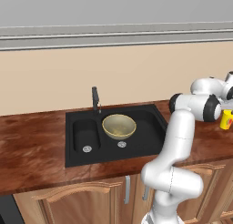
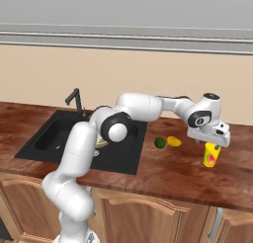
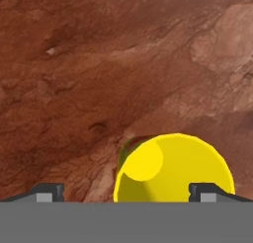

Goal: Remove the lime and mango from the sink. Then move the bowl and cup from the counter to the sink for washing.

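Table (image 2: pixel 163 173): reddish-brown, stone-patterned; lime (image 2: pixel 159 142) and mango (image 2: pixel 174 141) lie there, bowl (image 1: pixel 119 126) in sink (image 1: pixel 150 127).
Cup (image 2: pixel 211 154): upright on table, judged light, rigid, slippery.
End effector (image 2: pixel 209 141): spread, above cup but off to one side.
Grip: opposite walls near rim.

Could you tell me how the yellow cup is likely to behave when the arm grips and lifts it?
The cup looks rigid, so it should hold its shape. Its smooth, glossy round wall may slip between the end effector fingers. Standing upright, taller than wide, it could tip if nudged off-centre.
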Controlling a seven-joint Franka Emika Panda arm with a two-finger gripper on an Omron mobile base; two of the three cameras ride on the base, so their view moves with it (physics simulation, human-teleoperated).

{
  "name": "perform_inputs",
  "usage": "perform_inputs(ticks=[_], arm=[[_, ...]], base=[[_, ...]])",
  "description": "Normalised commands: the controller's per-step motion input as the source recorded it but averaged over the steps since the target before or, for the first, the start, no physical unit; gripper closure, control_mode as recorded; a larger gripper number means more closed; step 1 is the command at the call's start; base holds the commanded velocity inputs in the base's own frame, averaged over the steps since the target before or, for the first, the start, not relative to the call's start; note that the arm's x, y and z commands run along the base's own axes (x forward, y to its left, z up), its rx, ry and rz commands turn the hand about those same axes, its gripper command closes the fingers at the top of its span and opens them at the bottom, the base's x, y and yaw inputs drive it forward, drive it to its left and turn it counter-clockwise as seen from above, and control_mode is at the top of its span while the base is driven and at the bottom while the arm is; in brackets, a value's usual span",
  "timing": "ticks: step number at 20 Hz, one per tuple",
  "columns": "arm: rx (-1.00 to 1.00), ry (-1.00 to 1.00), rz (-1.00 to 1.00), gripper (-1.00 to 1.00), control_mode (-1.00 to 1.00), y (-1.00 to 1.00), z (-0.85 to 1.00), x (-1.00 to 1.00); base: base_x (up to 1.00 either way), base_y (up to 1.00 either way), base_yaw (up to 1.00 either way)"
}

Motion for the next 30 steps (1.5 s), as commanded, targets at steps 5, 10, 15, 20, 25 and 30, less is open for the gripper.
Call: perform_inputs(ticks=[5, 10, 15, 20, 25, 30], arm=[[0.00, 0.03, 0.00, -1.00, -1.00, 0.00, -0.11, 0.03], [0.00, 0.02, 0.00, -1.00, -1.00, 0.00, -0.10, 0.03], [0.00, 0.01, 0.00, -1.00, -1.00, 0.00, -0.09, 0.04], [0.00, 0.01, 0.00, 1.00, -1.00, 0.00, -0.08, 0.01], [0.00, 0.00, 0.00, 1.00, -1.00, 0.00, -0.04, 0.00], [0.00, 0.02, 0.00, 1.00, -1.00, 0.00, -0.01, 0.00]], base=[[0.00, 0.00, 0.00], [0.00, 0.00, 0.00], [0.00, 0.00, 0.00], [0.00, 0.00, 0.00], [0.00, 0.00, 0.00], [0.00, 0.00, 0.00]])
